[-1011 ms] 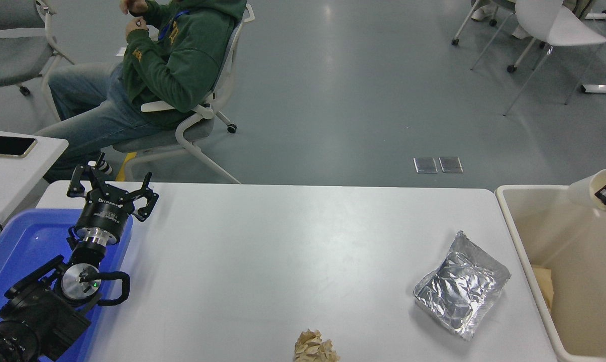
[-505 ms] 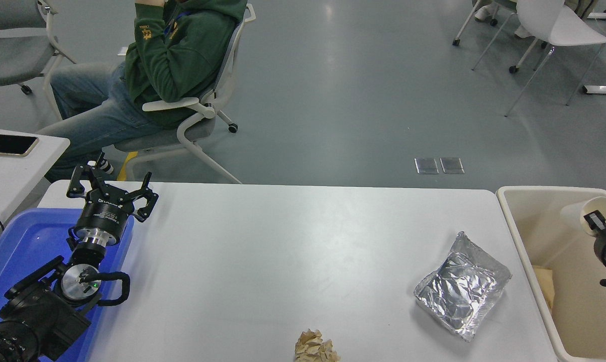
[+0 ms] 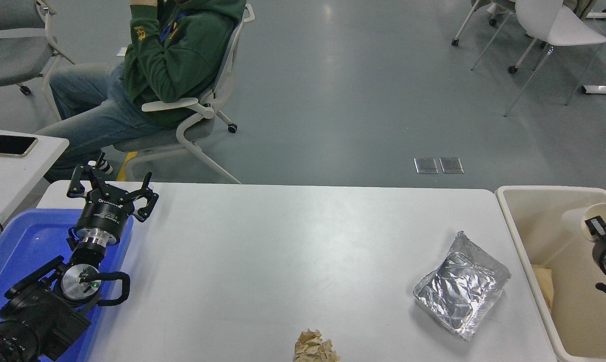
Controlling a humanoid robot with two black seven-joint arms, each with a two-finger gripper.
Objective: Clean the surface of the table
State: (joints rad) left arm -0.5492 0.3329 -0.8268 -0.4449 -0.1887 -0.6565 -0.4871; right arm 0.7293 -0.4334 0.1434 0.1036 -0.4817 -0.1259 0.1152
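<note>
Bench surface [image 3: 293,251]: glossy white top with rounded corners, filling the lower middle of the view from the blue tray to the beige bin.
Person [image 3: 172,55]: seated on a wheeled chair beyond the bench's far left corner, in a green hooded top and jeans.
Beige bin [image 3: 514,221]: stands just beside the bench's right edge; a tan piece lies inside near its left wall.
Blue tray [image 3: 11,241]: on the bench's left end, partly under the left arm.
Left gripper [image 3: 113,193]: parked over the tray's far right corner, fingers spread apart, holding nothing.
Foil tray [image 3: 461,284]: crumpled silver, lying on the bench near its right edge, well apart from the paper ball.
Right gripper [image 3: 595,224]: at the right edge over the bin, clamped on the rim of a paper cup [image 3: 592,218], which lies tilted on its side with its mouth to the right.
Paper ball [image 3: 315,347]: crumpled tan, at the bench's near edge, cut by the picture's bottom.
Phone [image 3: 9,145]: on a smaller white table at the far left.
</note>
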